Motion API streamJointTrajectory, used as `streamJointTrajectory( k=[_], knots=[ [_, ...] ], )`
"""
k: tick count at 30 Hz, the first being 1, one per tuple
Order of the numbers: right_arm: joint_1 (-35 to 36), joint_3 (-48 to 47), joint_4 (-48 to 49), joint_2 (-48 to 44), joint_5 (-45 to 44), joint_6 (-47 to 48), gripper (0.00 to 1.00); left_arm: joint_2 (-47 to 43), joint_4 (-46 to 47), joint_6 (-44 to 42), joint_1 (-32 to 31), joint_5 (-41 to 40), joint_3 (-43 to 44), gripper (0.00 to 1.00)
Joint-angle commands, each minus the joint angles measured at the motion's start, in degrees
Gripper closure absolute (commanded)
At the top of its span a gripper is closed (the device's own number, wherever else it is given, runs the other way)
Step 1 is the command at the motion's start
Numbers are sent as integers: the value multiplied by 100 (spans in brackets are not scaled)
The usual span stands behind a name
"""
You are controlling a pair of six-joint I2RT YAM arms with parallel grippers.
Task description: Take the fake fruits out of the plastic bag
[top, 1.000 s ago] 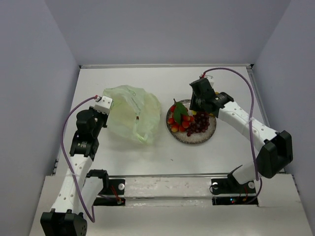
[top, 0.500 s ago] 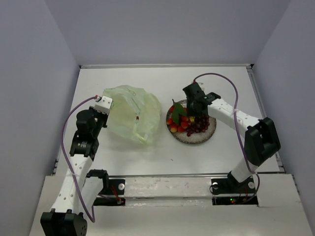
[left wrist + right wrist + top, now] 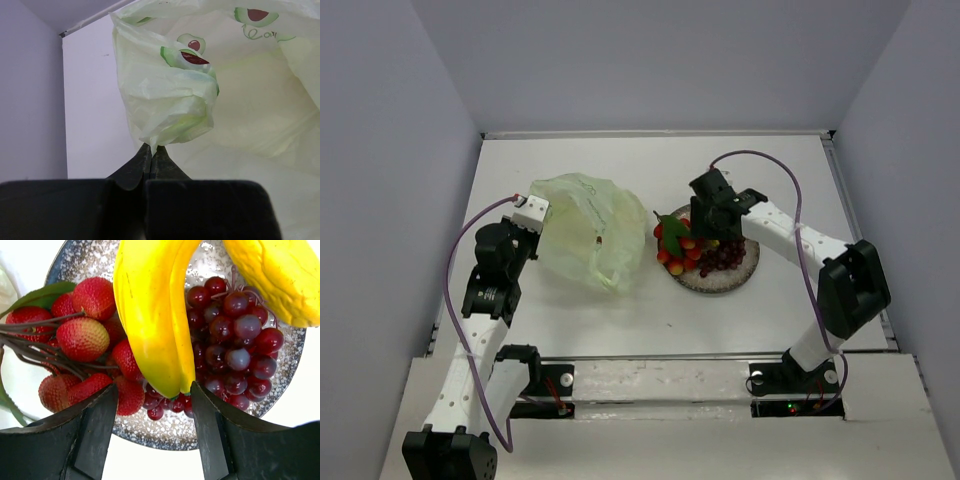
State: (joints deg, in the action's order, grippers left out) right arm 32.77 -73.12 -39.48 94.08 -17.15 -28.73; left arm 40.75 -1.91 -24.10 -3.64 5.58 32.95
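The pale yellow-green plastic bag lies crumpled at the left of the table. My left gripper is shut on a bunched fold of the plastic bag. The fake fruits are heaped on a speckled grey plate: a yellow banana, a second yellow piece, a dark purple grape bunch and red fruits with a green leaf. My right gripper hangs open above the middle of the plate. The banana's tip lies between its fingers, touching the right one.
Grey walls close off the table at the back and both sides. The red fruits overhang the plate's left rim, close to the bag. White table shows behind the plate.
My right gripper moved down over the plate and its jaws opened wider. The red fruits and leaf shifted left toward the bag. The left arm and bag stayed still.
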Motion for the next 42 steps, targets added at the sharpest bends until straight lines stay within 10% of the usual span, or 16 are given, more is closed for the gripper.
streamJointTrajectory(
  k=[1,13,22,29,36,42],
  knots=[
    [132,-228,-200,-285,-52,-27,34,-76,297,37,30,101,-43,100],
    [1291,-2257,-563,-373,-738,1278,34,-94,270,-16,30,224,1,100],
    [2189,-2768,1741,432,3609,1802,40,-208,200,247,30,558,150,100],
    [2312,-3304,2032,1858,3991,1493,51,-234,52,502,30,637,229,100],
    [2471,-4254,1954,3036,2746,1222,56,-243,-2,643,30,654,300,100],
    [2471,-3947,1417,3248,-269,1282,57,-261,-283,573,39,628,467,100]
  ],
)
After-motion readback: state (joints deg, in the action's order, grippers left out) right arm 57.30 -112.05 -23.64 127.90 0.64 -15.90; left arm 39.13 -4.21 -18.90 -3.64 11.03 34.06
